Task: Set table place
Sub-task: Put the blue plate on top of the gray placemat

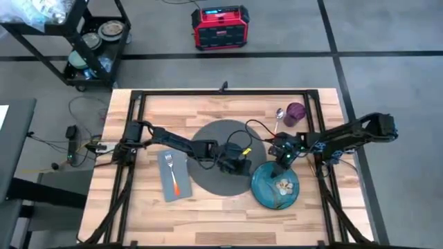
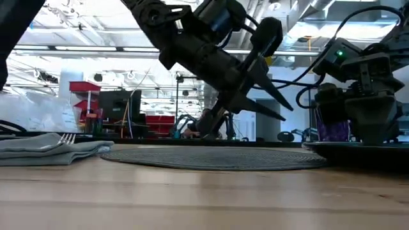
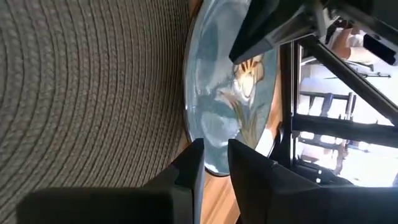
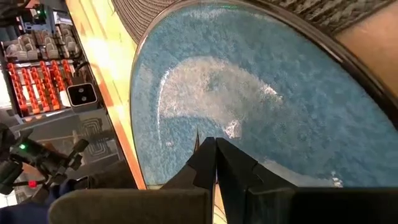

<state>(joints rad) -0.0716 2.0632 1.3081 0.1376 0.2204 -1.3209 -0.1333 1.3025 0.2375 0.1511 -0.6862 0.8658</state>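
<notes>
High view: the napkin (image 1: 174,177) with the fork (image 1: 171,173) lies left of the mat (image 1: 208,145). The plate (image 1: 275,185) is not on the mat yet, only at its right edge. The cup (image 1: 295,112) and spoon (image 1: 278,116) wait past it. The right gripper (image 1: 285,160) is shut above the plate. The left gripper (image 1: 239,166), fingers a little apart, is over the mat.

Glossy glazed plate (image 4: 261,106), rough woven mat (image 3: 87,93), smooth wood-plank table (image 1: 221,207).

Wood table (image 1: 208,214): round grey mat (image 1: 218,142) centred; blue plate (image 1: 266,190) overlapping mat's edge; fork (image 1: 172,173) on napkin (image 1: 166,185) left; spoon (image 1: 278,116), purple cup (image 1: 295,112) far right.
</notes>
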